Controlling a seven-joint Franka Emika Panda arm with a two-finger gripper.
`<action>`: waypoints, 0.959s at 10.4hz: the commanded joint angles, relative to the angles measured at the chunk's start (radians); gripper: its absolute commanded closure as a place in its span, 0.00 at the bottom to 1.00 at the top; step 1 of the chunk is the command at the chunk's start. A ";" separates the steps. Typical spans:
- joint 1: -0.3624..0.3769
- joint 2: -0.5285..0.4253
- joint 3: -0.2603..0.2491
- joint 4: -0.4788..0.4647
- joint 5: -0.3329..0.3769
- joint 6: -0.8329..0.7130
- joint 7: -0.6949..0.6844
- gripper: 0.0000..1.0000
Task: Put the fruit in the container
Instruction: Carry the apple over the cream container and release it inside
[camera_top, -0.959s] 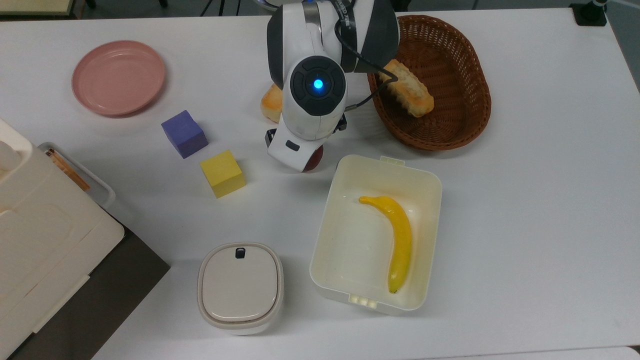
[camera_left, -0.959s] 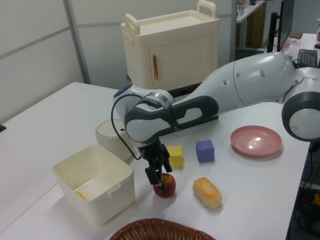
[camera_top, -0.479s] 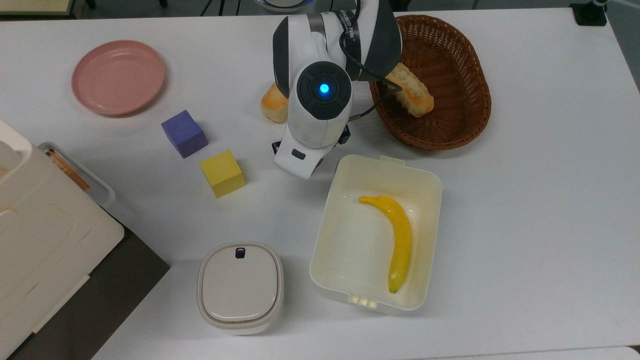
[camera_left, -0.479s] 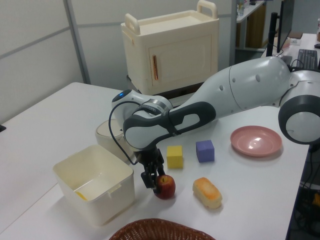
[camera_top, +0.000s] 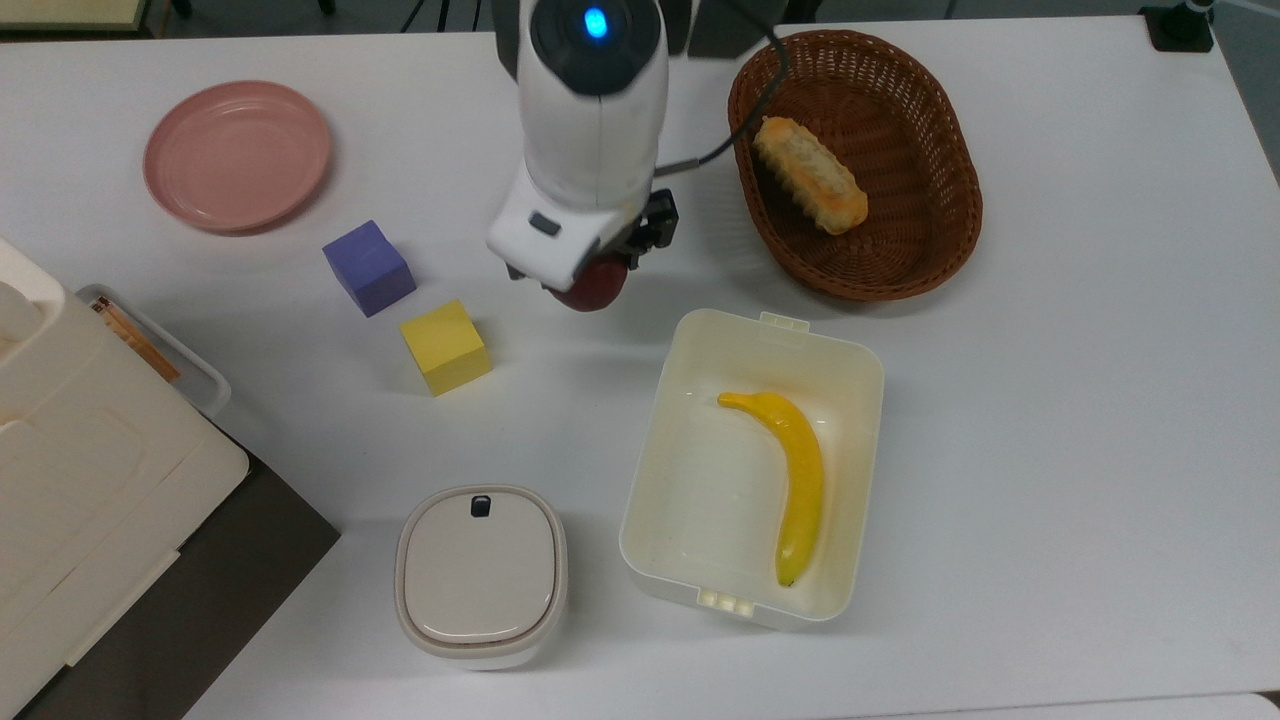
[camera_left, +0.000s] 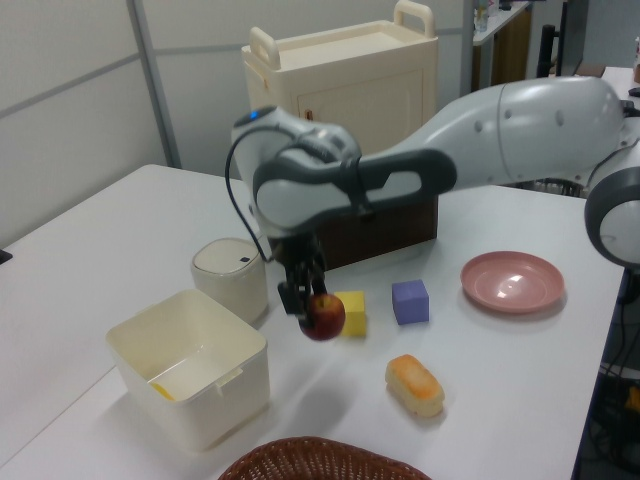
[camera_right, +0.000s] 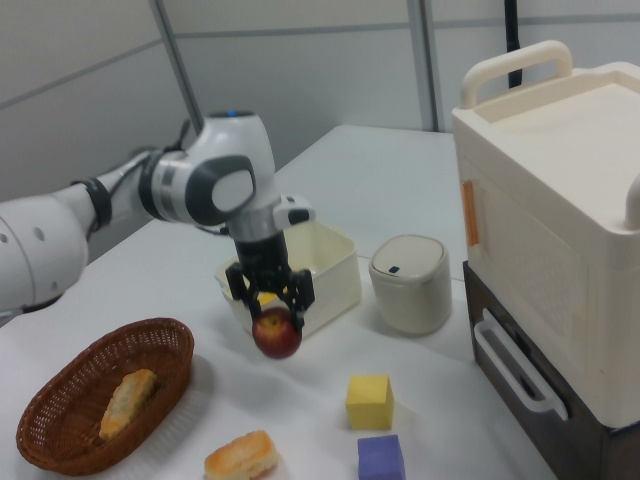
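Observation:
The fruit, a dark-red apple (camera_top: 594, 289) (camera_left: 325, 316) (camera_right: 277, 335), hangs in the air well above the table, with my gripper (camera_left: 308, 304) (camera_right: 269, 312) shut on it from above. In the top view the apple peeks out under the white hand, up and to the left of the container (camera_top: 764, 326). The container (camera_left: 190, 385) (camera_right: 338, 272) is a cream-white open tub on the table. A yellow banana (camera_top: 799, 478) lies inside it.
A brown wicker basket (camera_top: 905, 262) holding a bread piece (camera_top: 810, 176) sits at the top view's upper right. A bread roll (camera_left: 414, 385), purple cube (camera_top: 368, 267), yellow cube (camera_top: 445, 346), pink plate (camera_top: 237, 155), grey-lidded box (camera_top: 481, 575) and cream cabinet (camera_top: 70, 470) also stand around.
The gripper has risen with the apple, lifting it off the table. In the top view the hand has moved up and left, uncovering the bread in the basket.

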 joint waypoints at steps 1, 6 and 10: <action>0.014 -0.027 0.002 0.075 0.027 0.029 0.169 1.00; 0.133 0.028 0.005 0.032 0.067 0.488 0.544 0.01; 0.066 -0.124 -0.009 0.037 0.074 0.075 0.318 0.00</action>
